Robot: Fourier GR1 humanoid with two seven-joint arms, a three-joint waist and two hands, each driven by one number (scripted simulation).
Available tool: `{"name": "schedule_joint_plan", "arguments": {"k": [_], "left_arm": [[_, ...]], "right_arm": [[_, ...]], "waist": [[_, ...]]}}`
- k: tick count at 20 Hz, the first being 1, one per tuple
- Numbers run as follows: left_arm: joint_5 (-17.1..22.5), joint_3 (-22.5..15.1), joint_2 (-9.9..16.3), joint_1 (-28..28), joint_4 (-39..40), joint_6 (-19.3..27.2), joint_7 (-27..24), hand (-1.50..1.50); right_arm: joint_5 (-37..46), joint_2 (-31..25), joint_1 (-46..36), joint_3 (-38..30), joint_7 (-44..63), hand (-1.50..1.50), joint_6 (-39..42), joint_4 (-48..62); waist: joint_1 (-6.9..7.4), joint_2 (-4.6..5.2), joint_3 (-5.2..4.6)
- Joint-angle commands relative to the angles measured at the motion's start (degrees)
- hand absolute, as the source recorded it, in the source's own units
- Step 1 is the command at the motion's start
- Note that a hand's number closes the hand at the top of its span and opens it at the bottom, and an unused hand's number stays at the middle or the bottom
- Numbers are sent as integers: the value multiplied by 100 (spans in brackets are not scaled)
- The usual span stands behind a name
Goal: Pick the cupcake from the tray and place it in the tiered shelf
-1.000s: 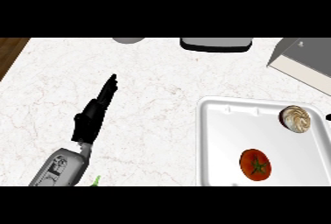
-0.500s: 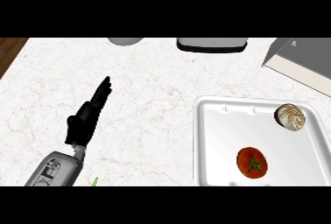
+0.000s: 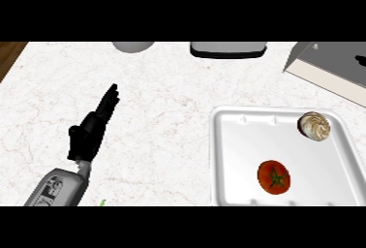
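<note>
Left hand (image 3: 91, 130) is seen over the marbled surface (image 3: 164, 87), fingers straight, nothing held. Cupcake (image 3: 314, 126) is noted well to its right, in the white tray's (image 3: 236, 160) far corner: round, beige swirled top, dark rim. A tomato (image 3: 274, 177) is set nearer.

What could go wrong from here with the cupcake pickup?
Only the left hand shows fully, open over the bare counter, far from the white tray. The swirled cupcake sits at the tray's far right corner, so a cross-reach might brush the red tomato. The grey shelf is mostly cut off.
</note>
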Motion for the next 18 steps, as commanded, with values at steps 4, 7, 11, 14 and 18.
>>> {"name": "schedule_joint_plan", "arguments": {"k": [4, 7, 11, 14, 18], "left_arm": [[-189, 190, -153, 146, 270, -170, -299, 0], [-259, 270, -227, 18, 376, -311, -390, 0], [-468, 250, -309, 227, -144, -221, 110, 0], [-334, 650, -198, 160, 211, -507, -244, 0], [-592, 580, -532, -101, 401, -468, -155, 0]], "right_arm": [[530, -113, 446, -130, 131, -150, 136, -820], [782, 433, 539, -79, 506, -150, -88, -1063], [769, 187, 1400, -663, 225, -150, -57, -1639], [915, 497, 1261, -775, 567, -150, 8, -1818], [1209, 571, 1409, -1155, 297, -150, -16, -1636]], "waist": [[-51, -5, -3], [-30, 2, -2], [-62, -10, 0], [-35, 0, -1], [-41, 3, 0]]}}
